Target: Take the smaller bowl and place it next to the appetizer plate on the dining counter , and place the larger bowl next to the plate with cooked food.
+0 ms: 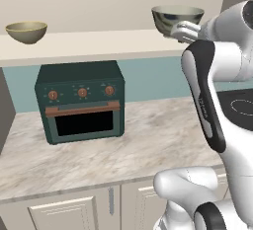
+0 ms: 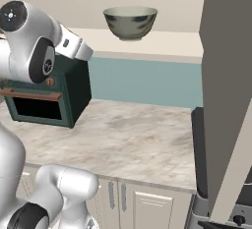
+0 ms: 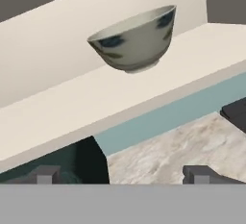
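glazed ceramic by the look of it, the larger bowl (image 3: 134, 40) should be stiff, smooth, rather heavy and breakable. it sits on the cream shelf (image 1: 99, 44) above and to the right of the green toaster oven (image 1: 81, 100); the smaller bowl (image 1: 27, 31) sits above the oven's left. the hand (image 3: 122, 175) is spread wide, holding nothing, and faces the larger bowl. best hold, i judge: pinch the rim wall.

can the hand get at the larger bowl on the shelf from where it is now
Probably yes. The larger bowl stands alone on the shelf with nothing in front of it, and the open hand faces it from below with a free path; it is not yet touching it.
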Motion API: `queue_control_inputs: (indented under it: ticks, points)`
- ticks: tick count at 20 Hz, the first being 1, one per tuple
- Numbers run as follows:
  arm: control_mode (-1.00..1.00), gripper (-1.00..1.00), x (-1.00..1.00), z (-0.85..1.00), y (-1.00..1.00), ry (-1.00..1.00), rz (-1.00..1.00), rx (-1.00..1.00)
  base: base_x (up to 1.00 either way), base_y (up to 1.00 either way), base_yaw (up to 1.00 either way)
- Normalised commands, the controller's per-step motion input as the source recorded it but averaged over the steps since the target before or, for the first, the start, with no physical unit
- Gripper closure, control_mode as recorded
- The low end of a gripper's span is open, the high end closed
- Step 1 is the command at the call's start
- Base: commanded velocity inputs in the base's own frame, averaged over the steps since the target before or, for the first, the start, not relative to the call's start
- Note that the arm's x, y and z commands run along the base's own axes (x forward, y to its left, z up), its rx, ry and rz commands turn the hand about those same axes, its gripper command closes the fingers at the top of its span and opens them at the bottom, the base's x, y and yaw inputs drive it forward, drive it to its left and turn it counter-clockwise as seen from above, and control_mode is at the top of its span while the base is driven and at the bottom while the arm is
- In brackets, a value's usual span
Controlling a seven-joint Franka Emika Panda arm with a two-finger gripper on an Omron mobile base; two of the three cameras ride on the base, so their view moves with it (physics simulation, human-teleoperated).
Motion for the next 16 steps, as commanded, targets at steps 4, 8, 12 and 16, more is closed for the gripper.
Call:
queue_control_inputs:
  ticks: [4, 8, 12, 16]
  points:
    - [-1.00, -1.00, -0.09, 0.45, -0.05, -0.01, -0.15, 0.34, 0.00, 0.00, 0.00]
    - [-1.00, -1.00, -0.01, 0.25, -0.13, -0.03, -0.03, 0.01, 0.00, 0.00, 0.00]
    - [-1.00, -1.00, 0.08, 0.00, -0.33, -0.01, 0.00, -0.02, 0.00, 0.00, 0.00]
    - [-1.00, -1.00, 0.18, 0.00, -0.49, 0.00, 0.00, -0.01, 0.00, 0.00, 0.00]
